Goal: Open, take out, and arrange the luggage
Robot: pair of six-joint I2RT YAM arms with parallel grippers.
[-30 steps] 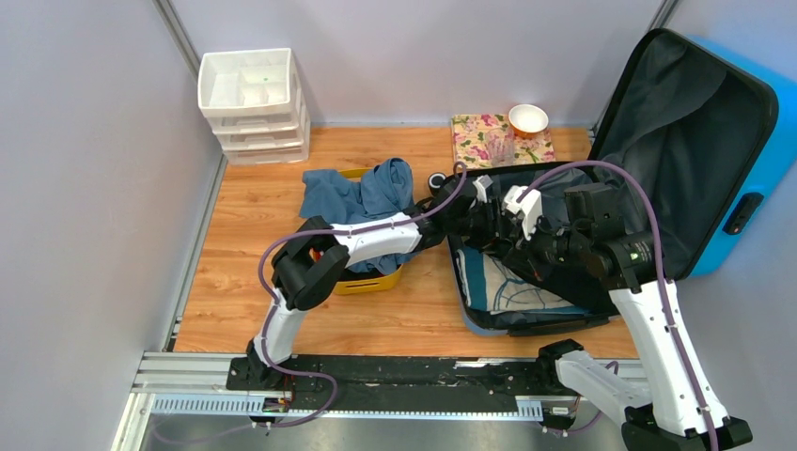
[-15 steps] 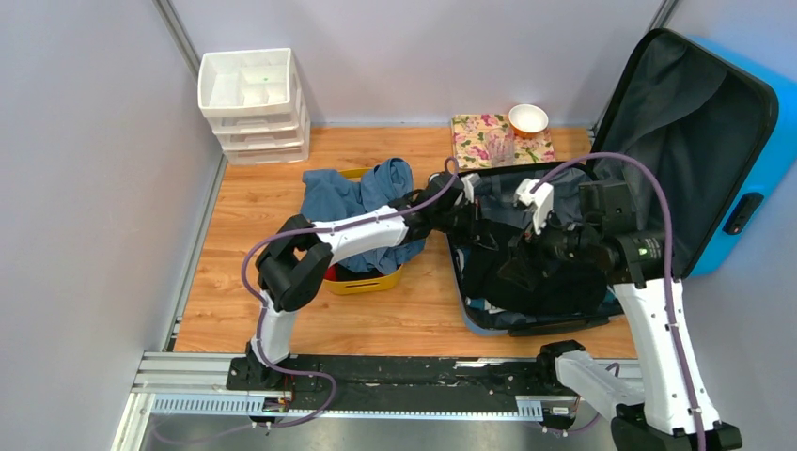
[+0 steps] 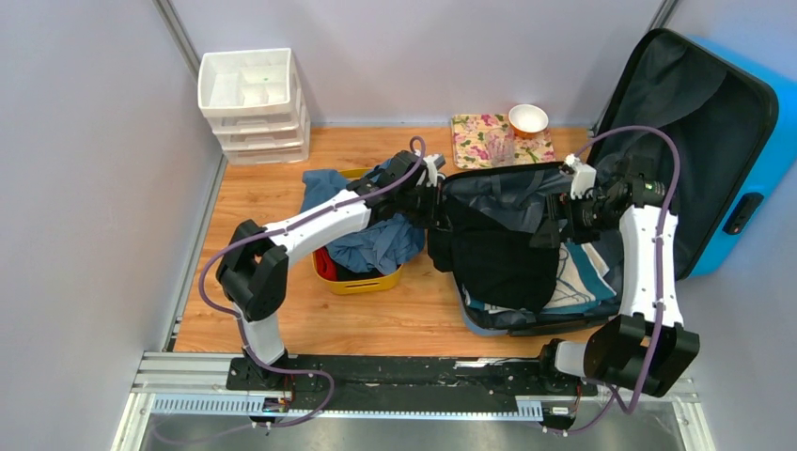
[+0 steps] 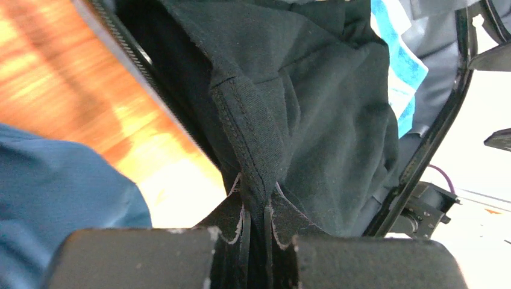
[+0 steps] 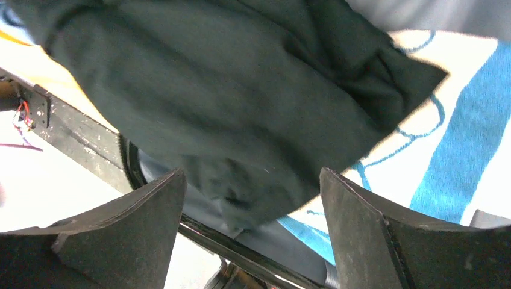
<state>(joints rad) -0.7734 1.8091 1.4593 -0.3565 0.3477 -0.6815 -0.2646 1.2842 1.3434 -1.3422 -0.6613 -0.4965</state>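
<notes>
The luggage (image 3: 759,141) lies open at the right, its blue lid propped up and its dark lining showing. A black garment (image 3: 498,249) is draped over the lower half and hangs over its left rim. My left gripper (image 3: 434,202) is shut on the garment's upper left edge; in the left wrist view the gripper (image 4: 255,211) pinches a seamed fold of the black garment (image 4: 313,108). My right gripper (image 3: 556,224) hovers open over the garment's right side. In the right wrist view its gripper (image 5: 252,174) holds nothing, above the garment (image 5: 241,90) and a white-and-blue towel (image 5: 446,138).
A yellow tub (image 3: 371,280) heaped with blue clothes (image 3: 376,240) stands just left of the luggage. A white drawer unit (image 3: 252,103) sits at the back left. A floral mat (image 3: 475,141) with a clear cup and a bowl (image 3: 528,118) lies behind the luggage.
My left gripper shut on the black garment and drew it left and back toward the tub. The right gripper opened, let the garment go and swung back to the right.
</notes>
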